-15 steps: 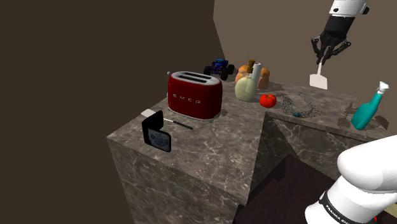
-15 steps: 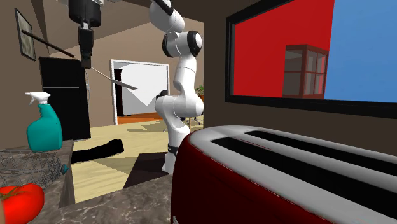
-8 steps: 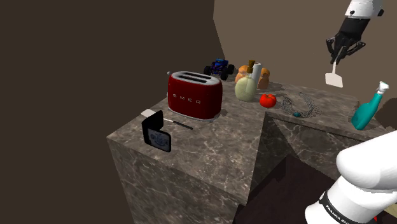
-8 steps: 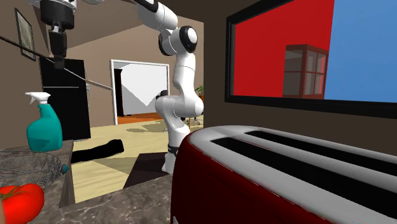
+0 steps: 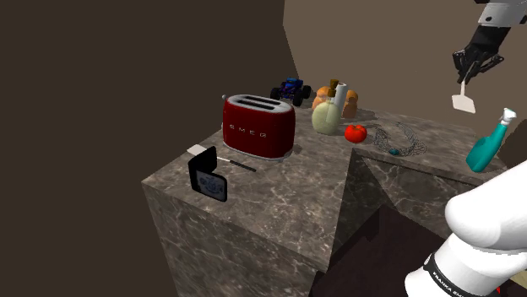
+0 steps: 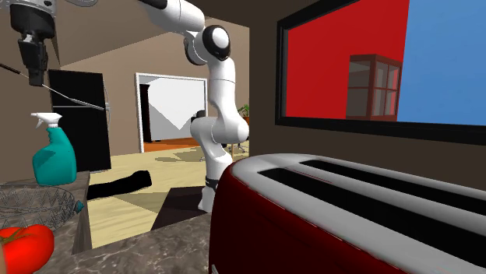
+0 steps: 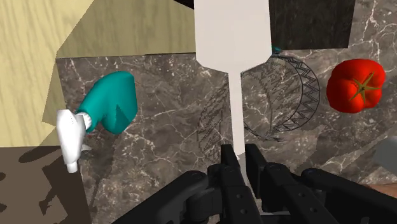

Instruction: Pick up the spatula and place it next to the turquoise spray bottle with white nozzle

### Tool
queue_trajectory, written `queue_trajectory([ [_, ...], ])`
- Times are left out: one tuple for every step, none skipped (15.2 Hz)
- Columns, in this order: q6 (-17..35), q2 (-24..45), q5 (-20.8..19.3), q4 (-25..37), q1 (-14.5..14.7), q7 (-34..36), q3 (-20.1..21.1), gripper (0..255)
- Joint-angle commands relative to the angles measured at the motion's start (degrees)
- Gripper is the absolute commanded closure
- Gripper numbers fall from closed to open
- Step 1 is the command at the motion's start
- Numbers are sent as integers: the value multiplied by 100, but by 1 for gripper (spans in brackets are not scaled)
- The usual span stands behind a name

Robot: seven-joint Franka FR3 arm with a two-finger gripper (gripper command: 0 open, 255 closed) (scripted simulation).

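White spatula (image 5: 463,102) (gripper (image 5: 465,74) jaws clamp its handle) should lower gently, toward shoulder view's five o'clock, beside the turquoise spray bottle (image 5: 485,152).

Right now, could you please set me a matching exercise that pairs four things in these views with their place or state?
Things:
1. spatula
2. spray bottle
3. tomato
4. toaster

Places or states:
A. lies on the counter beside the wire bowl
B. clasped in the end effector, up in the air
C. red, with two slots on top
D. turquoise, stands upright near the counter's edge at the shoulder view's right

Pairs: 1-B, 2-D, 3-A, 4-C.
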Motion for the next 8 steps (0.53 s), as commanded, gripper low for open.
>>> queue_trajectory([
  [-65,337,152,382,-90,-330,-214,255],
  [-88,542,257,588,-151,-505,-324,255],
  [-121,776,385,826,-225,-699,-444,255],
  [-37,745,369,714,-231,-686,-427,255],
  [47,715,352,604,-229,-675,-419,255],
  [130,687,337,497,-225,-664,-414,255],
  [213,661,323,392,-222,-654,-409,255],
  [295,637,310,289,-220,-644,-405,255],
])
